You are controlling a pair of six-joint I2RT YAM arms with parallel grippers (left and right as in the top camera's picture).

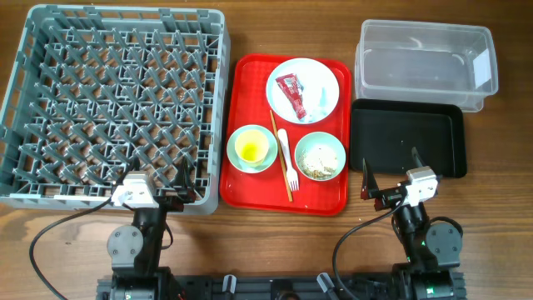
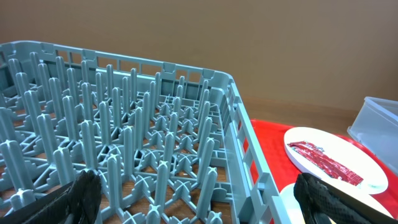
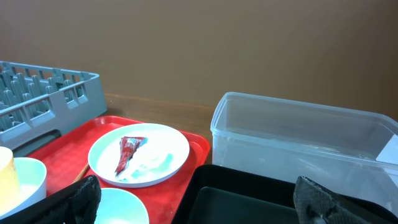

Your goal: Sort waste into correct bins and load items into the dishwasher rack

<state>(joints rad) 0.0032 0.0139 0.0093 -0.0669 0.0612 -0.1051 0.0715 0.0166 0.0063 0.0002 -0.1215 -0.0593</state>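
1. Rack [image 1: 117, 100] fills the left side of the table.
2. Red tray [image 1: 250, 92] lies just right of the rack, in the middle.
3. Tub [image 1: 425, 58] sits at the far right.
4. Black tray [image 1: 408, 137] lies just nearer than the tub, on the right.
5. Left gripper [image 2: 199, 202] hangs over the rack's near edge with its fingers spread wide, holding nothing. Right gripper [image 1: 389, 160] hangs over the black tray's near edge, also spread wide and holding nothing.
6. Plate [image 1: 310, 68] rests at the far end of the red tray.
7. Left bowl [image 1: 233, 148] and right bowl [image 1: 338, 146] sit side by side on the tray's near half.
8. Cup [image 1: 252, 148] stands inside the left bowl.
9. Fork [image 1: 287, 158] lies between the bowls, tines toward the near side. Stick [image 1: 280, 157] slants just left of it.
10. Sachet [image 1: 292, 96] lies on the plate, with the napkin [image 3: 154, 163] just right of it.
11. Crumbs [image 1: 319, 160] lie in the right bowl.
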